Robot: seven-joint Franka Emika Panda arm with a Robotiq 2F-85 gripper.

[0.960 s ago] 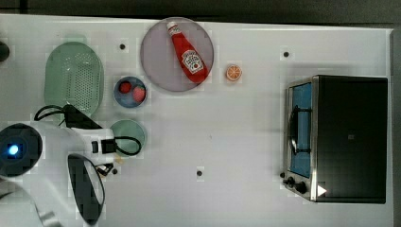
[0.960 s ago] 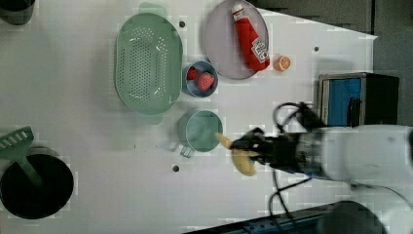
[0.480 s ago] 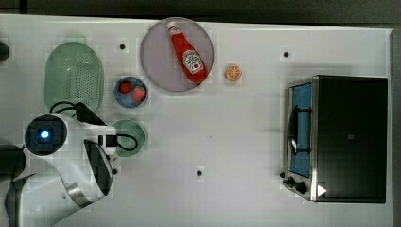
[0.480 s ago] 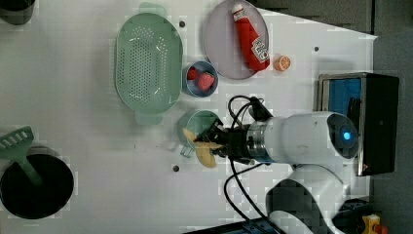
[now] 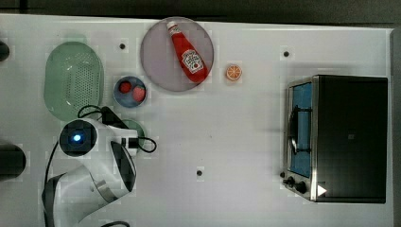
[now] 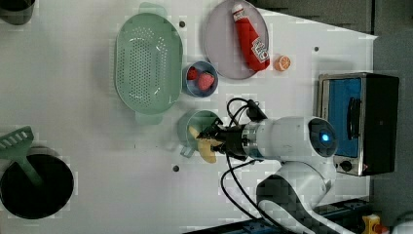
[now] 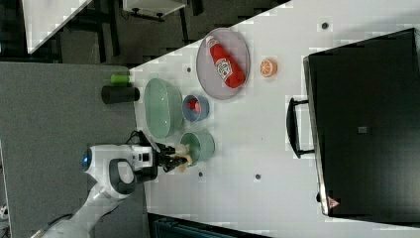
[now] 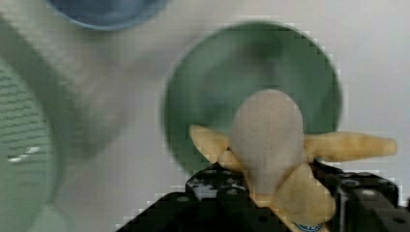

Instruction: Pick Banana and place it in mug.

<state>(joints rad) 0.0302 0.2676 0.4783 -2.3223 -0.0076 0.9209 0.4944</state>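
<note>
The banana [image 8: 270, 140] is half-peeled, with yellow peel flaps spread around its pale tip. My gripper [image 8: 280, 193] is shut on the banana, a black finger on each side. It hangs over the near rim of the small pale-green mug [image 8: 241, 72]. In the left view the banana [image 6: 204, 148] overlaps the mug's [image 6: 197, 124] lower rim, and the gripper [image 6: 214, 141] reaches in from the left view's right. The right view shows the banana [image 7: 182, 157] at the mug's [image 7: 200, 144] edge. In the top view my arm covers most of the mug [image 5: 137, 128].
A large green colander [image 5: 73, 80] and a blue bowl [image 5: 129, 91] of strawberries stand close beside the mug. Further off are a grey plate [image 5: 158, 71] with a ketchup bottle [image 5: 188, 56], an orange slice [image 5: 233, 72] and a toaster oven [image 5: 340, 137]. A black pot [image 6: 34, 185] holds a green spatula.
My arm has lowered the banana toward the mug, hardly moving sideways.
</note>
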